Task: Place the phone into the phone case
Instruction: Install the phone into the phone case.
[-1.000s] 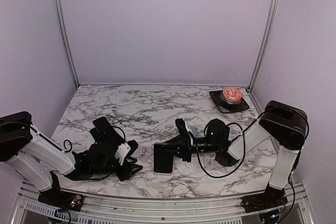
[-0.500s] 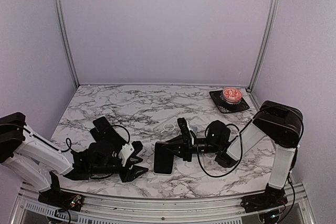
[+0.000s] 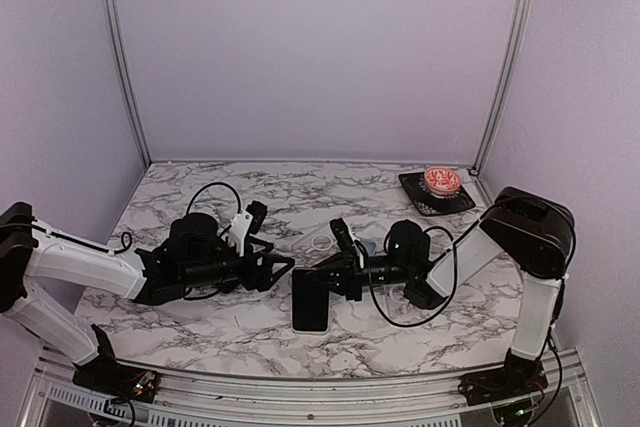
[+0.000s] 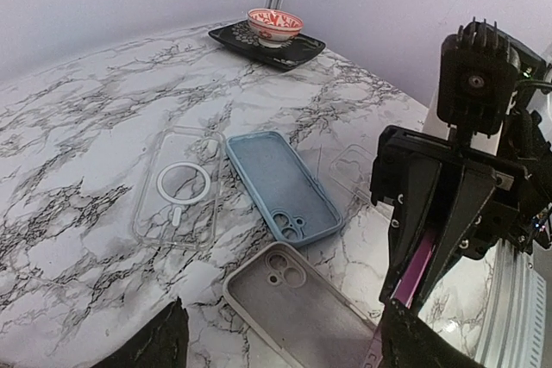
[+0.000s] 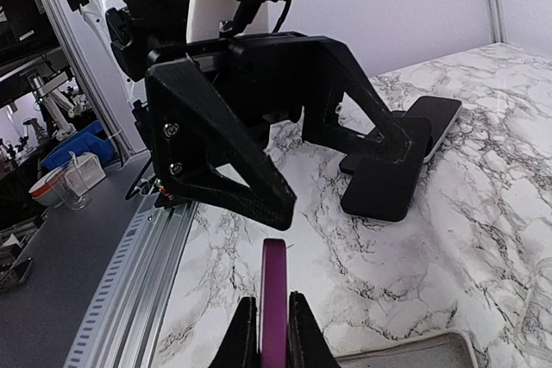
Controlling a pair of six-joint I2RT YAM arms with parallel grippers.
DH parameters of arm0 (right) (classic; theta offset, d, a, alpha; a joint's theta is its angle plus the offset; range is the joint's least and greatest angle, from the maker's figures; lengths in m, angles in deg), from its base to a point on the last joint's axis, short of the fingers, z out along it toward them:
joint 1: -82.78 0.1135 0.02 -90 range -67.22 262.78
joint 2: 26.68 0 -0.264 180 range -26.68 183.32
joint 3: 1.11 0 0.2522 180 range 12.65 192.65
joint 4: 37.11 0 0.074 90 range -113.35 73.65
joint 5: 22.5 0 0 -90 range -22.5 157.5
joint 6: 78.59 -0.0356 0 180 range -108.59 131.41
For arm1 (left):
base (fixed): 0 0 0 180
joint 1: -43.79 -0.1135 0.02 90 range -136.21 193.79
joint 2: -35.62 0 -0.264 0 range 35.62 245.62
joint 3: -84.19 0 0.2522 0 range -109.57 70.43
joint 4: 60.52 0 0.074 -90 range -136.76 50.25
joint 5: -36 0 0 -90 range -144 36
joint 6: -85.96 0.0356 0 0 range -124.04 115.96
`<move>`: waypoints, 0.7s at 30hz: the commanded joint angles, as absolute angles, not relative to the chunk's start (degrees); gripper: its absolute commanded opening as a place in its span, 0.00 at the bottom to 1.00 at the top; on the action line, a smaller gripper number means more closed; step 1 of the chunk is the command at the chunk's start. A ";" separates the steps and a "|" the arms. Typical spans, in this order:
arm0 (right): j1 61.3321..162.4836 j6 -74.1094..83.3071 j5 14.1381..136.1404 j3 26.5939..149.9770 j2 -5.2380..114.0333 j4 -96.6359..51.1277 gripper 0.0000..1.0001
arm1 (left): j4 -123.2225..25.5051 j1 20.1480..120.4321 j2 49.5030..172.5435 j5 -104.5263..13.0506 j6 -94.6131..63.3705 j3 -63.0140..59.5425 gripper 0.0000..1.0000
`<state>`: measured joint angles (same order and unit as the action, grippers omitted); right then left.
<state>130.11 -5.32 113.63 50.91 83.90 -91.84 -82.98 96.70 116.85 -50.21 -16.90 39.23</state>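
Fingers (image 5: 246,333) of the right gripper (image 5: 273,338) are clenched on a thin purple phone (image 5: 273,299), holding it on edge so that only its narrow side shows between them. A pale grey phone case (image 4: 302,308) lies flat and open side up on the marble-patterned table (image 4: 78,127). Its long axis runs from the near edge of the table away toward the back. In the left wrist view the phone slants down toward the end of the case opposite the camera cut-out, just beside it; whether they touch cannot be told.

The left gripper (image 4: 283,316) faces the case from the other side, its fingers (image 4: 151,346) spread wide with nothing between them. The case lies just ahead of them and lower. The right arm, carrying the phone, is the nearer to seating it. A blue phone case (image 4: 280,183) and a clear phone case (image 4: 177,187) with a white ring lie beyond.
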 commanded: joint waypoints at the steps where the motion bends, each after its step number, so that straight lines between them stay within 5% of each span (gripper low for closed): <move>1: 129.55 -4.97 114.65 51.42 87.65 -85.02 0.00 | -80.36 93.99 119.36 -41.41 -20.12 33.53 0.76; 8: 128.49 -4.90 111.50 51.62 87.38 -85.98 0.00 | -74.69 93.02 121.28 -32.95 -19.36 28.23 0.53; 21: 127.79 -3.99 111.27 51.06 92.20 -91.46 0.02 | -68.46 93.01 128.66 -40.31 -20.14 23.31 0.47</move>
<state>128.21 -8.73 112.88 52.18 87.51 -94.90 -71.90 93.33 126.68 -38.01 -19.35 25.13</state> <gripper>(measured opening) 0.088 0.493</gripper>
